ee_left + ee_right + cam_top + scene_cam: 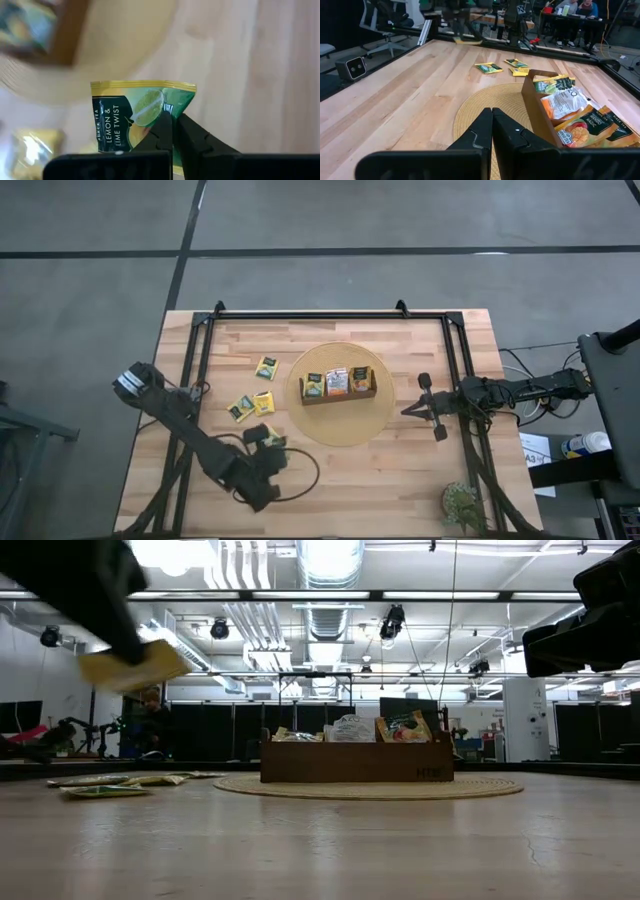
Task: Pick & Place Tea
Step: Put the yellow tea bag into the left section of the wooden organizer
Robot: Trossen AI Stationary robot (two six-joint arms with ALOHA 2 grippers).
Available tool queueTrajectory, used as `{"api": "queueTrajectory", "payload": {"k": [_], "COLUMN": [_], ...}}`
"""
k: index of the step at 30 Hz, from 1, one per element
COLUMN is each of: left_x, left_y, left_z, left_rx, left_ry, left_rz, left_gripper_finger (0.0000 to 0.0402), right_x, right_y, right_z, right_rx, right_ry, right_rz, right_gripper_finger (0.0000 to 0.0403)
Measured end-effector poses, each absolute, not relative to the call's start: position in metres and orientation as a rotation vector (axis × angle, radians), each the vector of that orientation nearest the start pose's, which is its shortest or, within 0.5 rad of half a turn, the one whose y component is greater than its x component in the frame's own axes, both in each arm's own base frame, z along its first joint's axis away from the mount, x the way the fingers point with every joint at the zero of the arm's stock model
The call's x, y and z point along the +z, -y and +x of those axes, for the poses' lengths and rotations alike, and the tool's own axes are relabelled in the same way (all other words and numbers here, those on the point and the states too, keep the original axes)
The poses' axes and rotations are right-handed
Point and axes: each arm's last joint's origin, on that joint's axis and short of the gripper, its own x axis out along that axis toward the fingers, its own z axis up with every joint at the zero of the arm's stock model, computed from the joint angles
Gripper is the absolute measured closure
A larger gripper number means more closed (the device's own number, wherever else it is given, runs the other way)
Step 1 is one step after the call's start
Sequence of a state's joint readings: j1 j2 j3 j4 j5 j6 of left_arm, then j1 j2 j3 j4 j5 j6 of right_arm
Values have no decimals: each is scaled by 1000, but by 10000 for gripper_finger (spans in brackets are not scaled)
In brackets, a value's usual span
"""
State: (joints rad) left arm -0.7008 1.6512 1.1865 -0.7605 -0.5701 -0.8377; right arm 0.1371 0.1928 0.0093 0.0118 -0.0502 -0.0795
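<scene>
A yellow-green tea packet (131, 112) hangs in the air over the near left part of the table, with my left gripper (174, 119) shut on it. In the low view the packet (135, 666) is well above the wood. Three more tea packets (266, 367) (240, 409) (264, 401) lie flat on the table, left of the round woven mat (340, 430). The brown tray (337, 393) stands on the mat with several packets standing in it. My right gripper (408, 410) waits shut at the right, pointing at the mat. My left gripper pinches the packet between its two fingers (161, 131), at one edge (172, 107) beside the printed lime picture. The fingers slant down from the table's left. The packet is lifted clear of the table and sits tilted below the fingers (118, 640).
Black frame rails (200, 360) run along the left, far and right sides of the table. A small green plant (462, 505) stands at the near right corner. Bare wood (380, 480) lies in front of the mat.
</scene>
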Motion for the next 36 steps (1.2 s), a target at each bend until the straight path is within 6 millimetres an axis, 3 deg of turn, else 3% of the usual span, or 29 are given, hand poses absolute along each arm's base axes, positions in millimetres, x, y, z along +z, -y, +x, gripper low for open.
{"api": "queueTrajectory", "payload": {"k": [11,20,27,36], "left_x": [245,246,230,209], "left_y": [145,108,107,108], "left_z": [293,319,337,345], "left_rx": [442,504,547,556], "left_ry": [-809,-785,-753,-809], "left_rz": [294,376,429,546], "left_gripper_finger": [394,394,394,394], "right_x": [152,152,152,152], "right_y": [-16,-16,-16,-16], "right_z": [107,107,107,107], "right_rx": [194,193,194,193], "right_ry": [-164,-164,-164,-164], "right_rz": [-87,-87,-88,-87], "right_gripper_finger": [394,394,394,394]}}
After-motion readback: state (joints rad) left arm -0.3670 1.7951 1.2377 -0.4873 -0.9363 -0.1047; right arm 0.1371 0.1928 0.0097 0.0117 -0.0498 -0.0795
